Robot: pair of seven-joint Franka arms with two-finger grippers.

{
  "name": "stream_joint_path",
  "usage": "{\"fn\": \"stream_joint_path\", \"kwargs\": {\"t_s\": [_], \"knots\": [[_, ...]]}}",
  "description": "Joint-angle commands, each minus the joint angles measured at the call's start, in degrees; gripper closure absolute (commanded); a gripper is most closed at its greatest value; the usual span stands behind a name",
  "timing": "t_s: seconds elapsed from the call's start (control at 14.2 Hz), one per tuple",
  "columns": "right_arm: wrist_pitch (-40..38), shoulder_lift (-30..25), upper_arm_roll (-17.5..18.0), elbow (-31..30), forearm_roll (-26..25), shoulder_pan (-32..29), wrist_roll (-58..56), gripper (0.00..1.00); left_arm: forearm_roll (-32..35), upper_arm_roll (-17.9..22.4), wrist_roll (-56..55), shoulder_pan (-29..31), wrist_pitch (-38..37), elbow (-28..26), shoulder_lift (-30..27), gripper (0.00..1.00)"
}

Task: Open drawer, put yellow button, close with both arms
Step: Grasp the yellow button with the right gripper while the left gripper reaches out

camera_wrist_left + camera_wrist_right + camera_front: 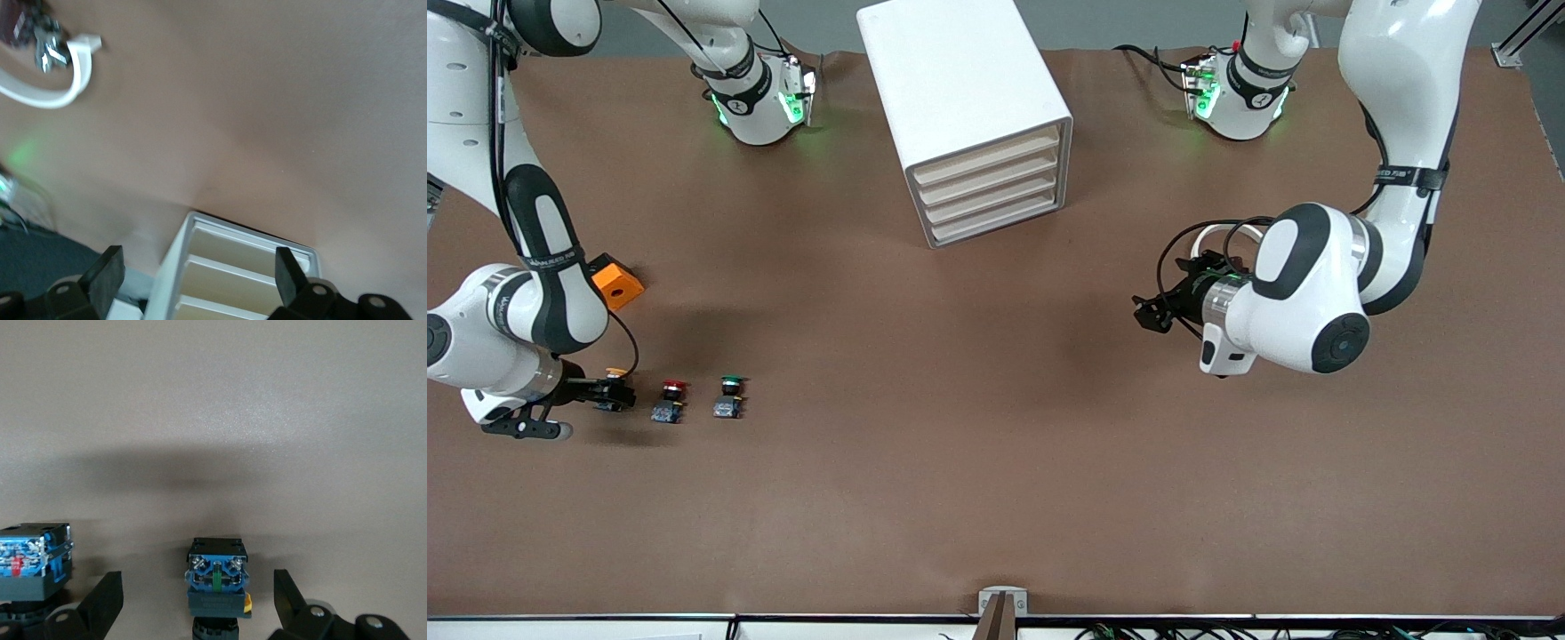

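Brown matting covers the worktop [978,462], and the white cabinet [960,98] stands on it between the two arm bases, its four cream drawer fronts turned toward the front camera; the topmost drawer [989,158] is pushed in flush with the three below it. Well away from the cabinet, toward the right arm's end of the worktop and much nearer the front camera, three push buttons stand in a row: the yellow button [615,374] lies farthest from the cabinet, then the red-capped button [670,400], then the green-capped button [731,396]. An orange block [617,283] sits near that row, closer to the cabinet's depth. The right arm bends down low with its forearm nearly level, and the right gripper [615,391] is at the yellow button, fingers [100,603] spread apart on either side of it without pinching it; the right wrist view shows the button's blue base between them. The left arm is folded at the elbow, holding the left gripper [1149,313] above bare worktop at some distance from the cabinet and aimed toward it, fingers [105,275] released and grasping nothing.
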Motion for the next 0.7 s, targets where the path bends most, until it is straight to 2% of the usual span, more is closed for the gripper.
{"fn": "stream_joint_path", "kwargs": {"t_s": [0.0,0.28,0.49,0.63], "knots": [[0.05,0.64,0.75,0.94,1.06,-0.94,-1.18,0.0,-2.25,-0.12,-6.87,-1.36,-2.22,1.61,2.37,0.0],[0.05,1.51,0.75,1.56,1.06,-1.11,-2.93,0.0,-4.09,-1.87,-13.82,-1.71,-3.63,1.96,5.62,0.0],[0.05,1.87,0.66,1.56,1.06,-1.28,-2.93,0.0,-4.71,-1.97,-24.7,-2.86,-4.33,5.38,9.57,0.0],[0.05,1.87,0.66,1.65,0.97,-1.29,-3.02,0.0,-4.8,-2.05,-28.5,-3.73,-6.34,5.74,10.72,0.0]]}}
